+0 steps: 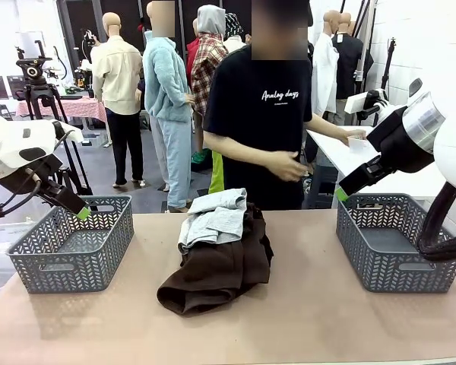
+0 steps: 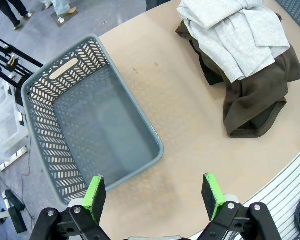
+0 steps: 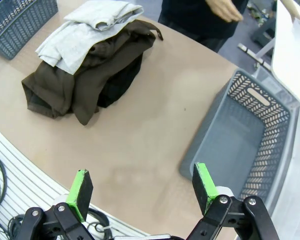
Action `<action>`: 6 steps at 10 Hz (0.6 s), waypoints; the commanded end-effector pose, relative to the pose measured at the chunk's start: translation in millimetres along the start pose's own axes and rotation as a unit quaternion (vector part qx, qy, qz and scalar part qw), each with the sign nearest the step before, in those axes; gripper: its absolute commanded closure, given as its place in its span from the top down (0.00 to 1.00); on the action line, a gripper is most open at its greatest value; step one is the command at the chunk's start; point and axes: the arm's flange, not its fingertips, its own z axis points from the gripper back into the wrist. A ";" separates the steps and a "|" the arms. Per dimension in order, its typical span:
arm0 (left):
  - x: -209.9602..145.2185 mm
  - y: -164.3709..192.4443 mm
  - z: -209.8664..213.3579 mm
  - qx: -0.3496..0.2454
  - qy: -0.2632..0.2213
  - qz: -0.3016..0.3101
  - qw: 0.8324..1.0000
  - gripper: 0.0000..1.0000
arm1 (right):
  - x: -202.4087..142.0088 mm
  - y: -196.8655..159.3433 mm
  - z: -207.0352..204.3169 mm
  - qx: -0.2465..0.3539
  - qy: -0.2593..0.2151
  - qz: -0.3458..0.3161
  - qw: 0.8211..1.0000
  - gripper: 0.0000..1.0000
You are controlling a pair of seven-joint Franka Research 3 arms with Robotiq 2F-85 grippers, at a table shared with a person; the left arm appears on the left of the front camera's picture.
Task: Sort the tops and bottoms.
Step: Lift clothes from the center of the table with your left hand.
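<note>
Dark brown trousers (image 1: 216,274) lie in heap at middle of table (image 1: 311,312). Light grey top (image 1: 213,217) is folded on far part of trousers, touching them. Black cloth (image 3: 117,85) peeks from under trousers. Left basket (image 1: 72,255) and right basket (image 1: 399,243), both grey, stand each side of trousers, well apart. Left gripper (image 2: 153,182) hangs left of trousers by left basket, claw wide, empty. Right gripper (image 3: 140,172) hangs right of trousers by right basket, claw wide, empty. Person (image 1: 258,114) stands behind trousers. White lettering (image 1: 280,95) on black T-shirt reads "Analog days".

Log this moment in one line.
left end effector open, near left basket | right end effector open, near right basket | grey top atop brown trousers, mid-table | no garment in either basket
</note>
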 end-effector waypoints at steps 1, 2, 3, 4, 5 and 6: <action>-1.4 0.1 1.9 -0.002 0.002 -0.002 1.000 1.00 | 1.3 -0.8 -3.3 -0.002 -0.001 0.003 1.000 1.00; -1.4 0.1 1.9 -0.002 0.002 -0.002 1.000 1.00 | 1.3 -0.8 -3.3 -0.002 -0.001 0.003 1.000 1.00; -1.4 0.1 1.9 -0.002 0.002 -0.002 1.000 1.00 | 1.3 -0.8 -3.3 -0.002 -0.001 0.003 1.000 1.00; -1.4 0.1 1.9 -0.002 0.002 -0.002 1.000 1.00 | 1.3 -0.8 -3.3 -0.002 -0.001 0.003 1.000 1.00; -1.4 0.1 1.9 -0.002 0.002 -0.002 1.000 1.00 | 1.3 -0.8 -3.3 -0.002 -0.001 0.003 1.000 1.00; -1.4 0.1 1.9 -0.002 0.002 -0.002 1.000 1.00 | 1.3 -0.8 -3.3 -0.002 -0.001 0.003 1.000 1.00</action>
